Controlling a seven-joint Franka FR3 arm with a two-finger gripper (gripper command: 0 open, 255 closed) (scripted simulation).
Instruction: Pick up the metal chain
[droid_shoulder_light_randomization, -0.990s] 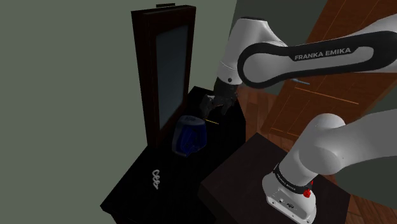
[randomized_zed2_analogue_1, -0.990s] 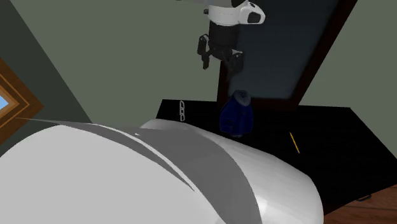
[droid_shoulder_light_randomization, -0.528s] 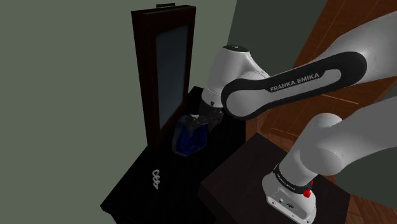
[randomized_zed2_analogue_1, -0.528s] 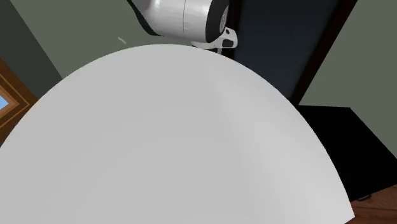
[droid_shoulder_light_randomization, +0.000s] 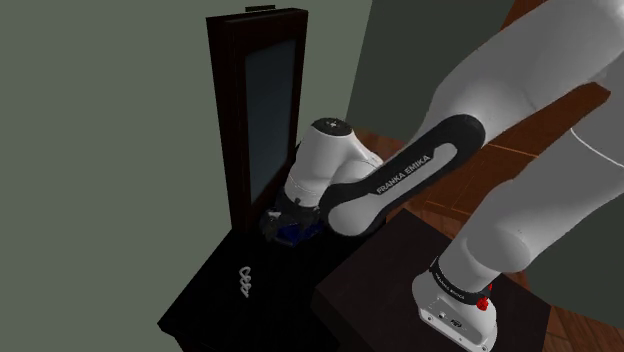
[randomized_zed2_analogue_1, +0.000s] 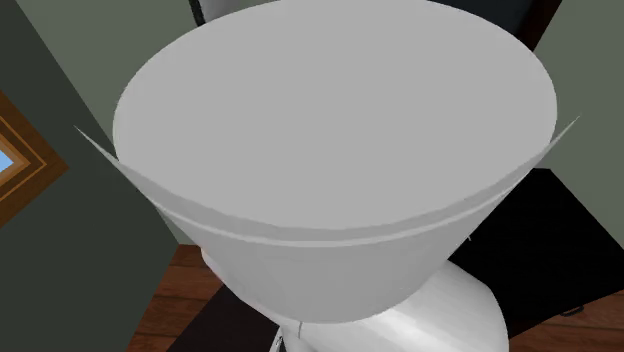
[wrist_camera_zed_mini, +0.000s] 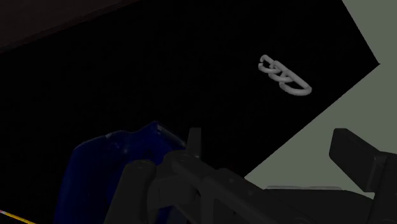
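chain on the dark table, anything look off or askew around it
Nothing stands out. The chain lies flat and intact on the dark table, apart from the blue object, near the table's edge.

1. A tall mirror in a dark wooden frame (droid_shoulder_light_randomization: 268, 110) stands upright at the back of a black table (droid_shoulder_light_randomization: 205, 305).
2. A glossy blue rounded container (wrist_camera_zed_mini: 105, 167) sits on the table near the mirror's foot.
3. A brown plank floor (randomized_zed2_analogue_1: 165, 310) lies below.

We find bare counter (droid_shoulder_light_randomization: 205, 300) all around the chain (wrist_camera_zed_mini: 285, 75), which lies well apart from the blue object (wrist_camera_zed_mini: 105, 167). That object crowds our fingers (wrist_camera_zed_mini: 194, 141), and the tall mirror (droid_shoulder_light_randomization: 255, 110) stands behind it.
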